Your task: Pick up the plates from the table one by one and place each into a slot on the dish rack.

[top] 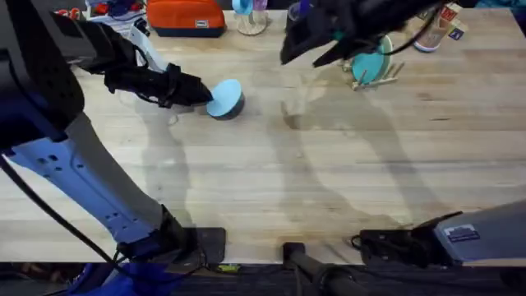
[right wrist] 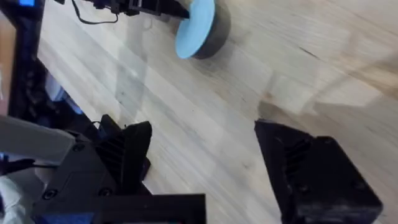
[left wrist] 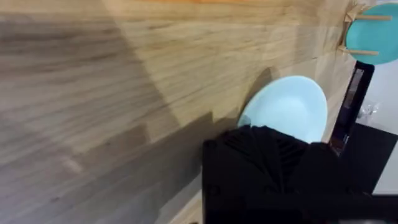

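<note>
Left pincer (top: 201, 90) clamping the pale blue plate (top: 224, 97) tilted over counter (top: 271, 181), right pincer (right wrist: 205, 155) gaping wide, holding nothing, hovering near rack (top: 371, 70) at 1 o'clock

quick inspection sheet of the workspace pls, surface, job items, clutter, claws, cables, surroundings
surface: light-wood table, bare planks in the middle, arm shadows across it
job's things: pale blue plate lifted on edge at the left claw; dish rack at the far right, already holding a teal plate
clutter: orange pouch, clear glass and small items along the far edge
claws: left claw shut on the pale blue plate; right claw open, holding nothing, above bare table
cables: black cable along the left arm
surroundings: dark area with blue cloth and odd items past the near edge
</note>
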Robot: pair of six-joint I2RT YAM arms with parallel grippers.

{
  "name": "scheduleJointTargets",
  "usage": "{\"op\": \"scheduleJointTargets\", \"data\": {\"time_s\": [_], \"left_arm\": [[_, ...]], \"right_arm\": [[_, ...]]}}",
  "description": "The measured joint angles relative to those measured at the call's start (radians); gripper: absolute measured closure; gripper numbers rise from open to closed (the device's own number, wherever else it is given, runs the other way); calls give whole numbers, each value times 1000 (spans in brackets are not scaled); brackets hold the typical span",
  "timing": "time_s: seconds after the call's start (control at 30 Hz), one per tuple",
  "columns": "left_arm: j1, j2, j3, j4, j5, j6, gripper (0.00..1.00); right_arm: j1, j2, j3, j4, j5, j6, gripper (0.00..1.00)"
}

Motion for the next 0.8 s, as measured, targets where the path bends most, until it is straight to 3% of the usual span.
{"op": "scheduleJointTargets", "data": {"time_s": [0.43, 0.8], "left_arm": [[0, 0, 0, 0, 0, 0, 961], [0, 0, 0, 0, 0, 0, 961]], "right_arm": [[113, 217, 0, 140, 0, 70, 7], [163, 339, 0, 360, 0, 197, 7]]}}
